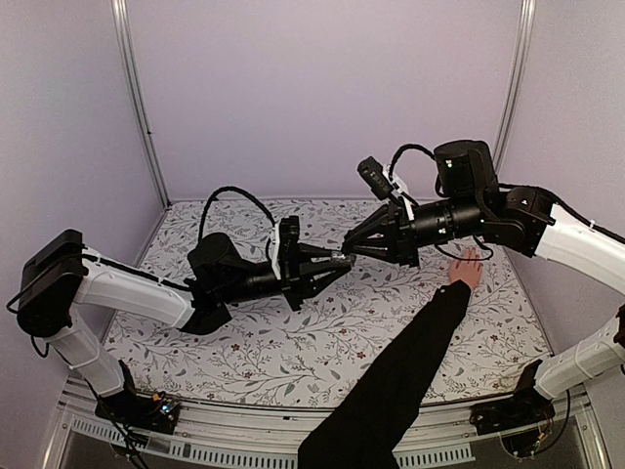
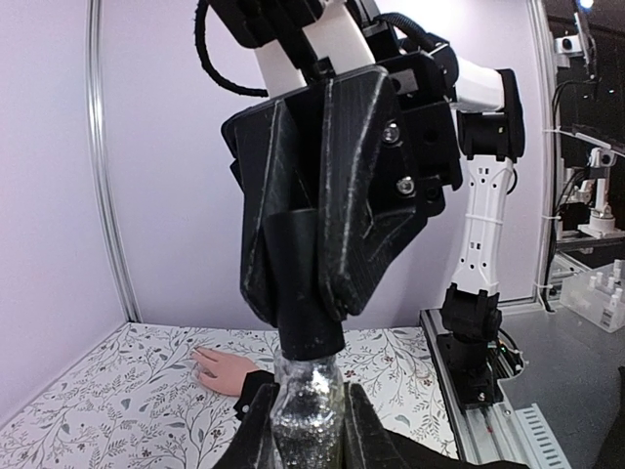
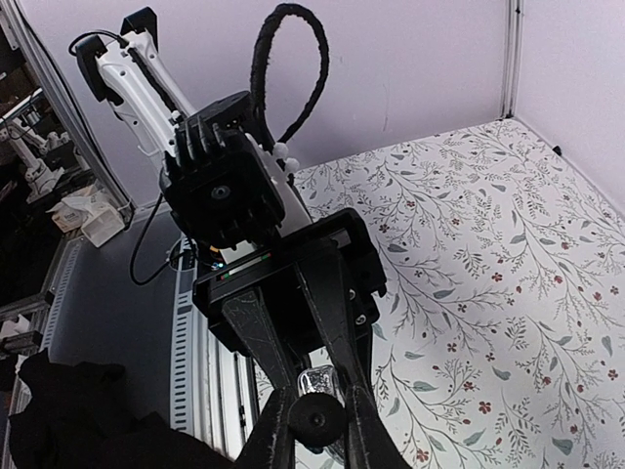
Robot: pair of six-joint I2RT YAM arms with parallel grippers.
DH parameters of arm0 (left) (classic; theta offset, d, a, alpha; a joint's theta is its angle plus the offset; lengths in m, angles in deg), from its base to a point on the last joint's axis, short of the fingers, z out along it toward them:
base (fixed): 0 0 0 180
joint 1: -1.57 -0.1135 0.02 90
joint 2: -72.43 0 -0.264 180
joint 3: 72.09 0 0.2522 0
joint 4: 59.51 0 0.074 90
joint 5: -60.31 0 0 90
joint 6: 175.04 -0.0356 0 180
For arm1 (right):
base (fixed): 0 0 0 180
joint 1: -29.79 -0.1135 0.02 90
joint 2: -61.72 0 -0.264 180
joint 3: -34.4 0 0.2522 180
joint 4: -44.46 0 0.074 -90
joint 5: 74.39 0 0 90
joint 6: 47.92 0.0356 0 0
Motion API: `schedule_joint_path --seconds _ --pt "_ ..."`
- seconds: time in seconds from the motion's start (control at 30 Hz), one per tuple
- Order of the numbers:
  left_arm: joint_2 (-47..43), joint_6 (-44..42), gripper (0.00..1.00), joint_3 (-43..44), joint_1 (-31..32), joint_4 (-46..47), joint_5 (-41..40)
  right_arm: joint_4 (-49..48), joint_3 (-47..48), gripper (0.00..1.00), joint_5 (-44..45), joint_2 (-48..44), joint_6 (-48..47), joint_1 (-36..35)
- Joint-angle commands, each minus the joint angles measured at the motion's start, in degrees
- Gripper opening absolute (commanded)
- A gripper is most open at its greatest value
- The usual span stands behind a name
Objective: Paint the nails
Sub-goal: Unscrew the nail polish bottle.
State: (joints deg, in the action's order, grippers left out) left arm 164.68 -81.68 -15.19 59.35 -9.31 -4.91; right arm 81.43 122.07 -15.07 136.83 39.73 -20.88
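My left gripper (image 1: 335, 263) is shut on a small glittery bottle (image 2: 311, 412) and holds it in mid-air over the middle of the table. My right gripper (image 1: 357, 250) meets it from the right and is shut on the bottle's black cap (image 3: 317, 421), which sits on the bottle neck (image 2: 307, 327). A bare hand (image 1: 467, 269) with a long black sleeve (image 1: 391, 381) lies flat on the table at the right, below my right arm. It also shows in the left wrist view (image 2: 220, 368). Its nails are too small to make out.
The floral table cover (image 1: 293, 342) spans the whole work area. Pale walls and metal frame posts (image 1: 137, 98) enclose it at the back and sides. The sleeve crosses the near right part of the table diagonally.
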Motion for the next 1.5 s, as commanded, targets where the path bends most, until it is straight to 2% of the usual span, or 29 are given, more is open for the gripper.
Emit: schedule_joint_path --seconds 0.0,0.13,0.27,1.1,1.47 --pt "-0.01 0.01 0.0 0.67 0.13 1.98 1.11 1.35 1.8 0.11 0.23 0.4 -0.52 -0.03" --pt "0.21 0.08 0.0 0.98 0.0 1.35 1.42 1.32 1.94 0.03 0.31 0.17 -0.79 -0.01" --pt "0.47 0.23 0.0 1.24 0.0 1.1 2.0 1.5 2.11 0.0 1.13 -0.3 -1.37 -0.02" --pt "1.73 0.37 0.0 2.64 -0.02 -0.56 2.88 -1.39 0.49 0.0 3.25 -3.54 -2.06 -0.02" --pt "2.09 0.59 0.0 3.23 0.13 -1.21 3.26 0.3 0.63 0.0 3.61 -3.78 -3.9 0.03"
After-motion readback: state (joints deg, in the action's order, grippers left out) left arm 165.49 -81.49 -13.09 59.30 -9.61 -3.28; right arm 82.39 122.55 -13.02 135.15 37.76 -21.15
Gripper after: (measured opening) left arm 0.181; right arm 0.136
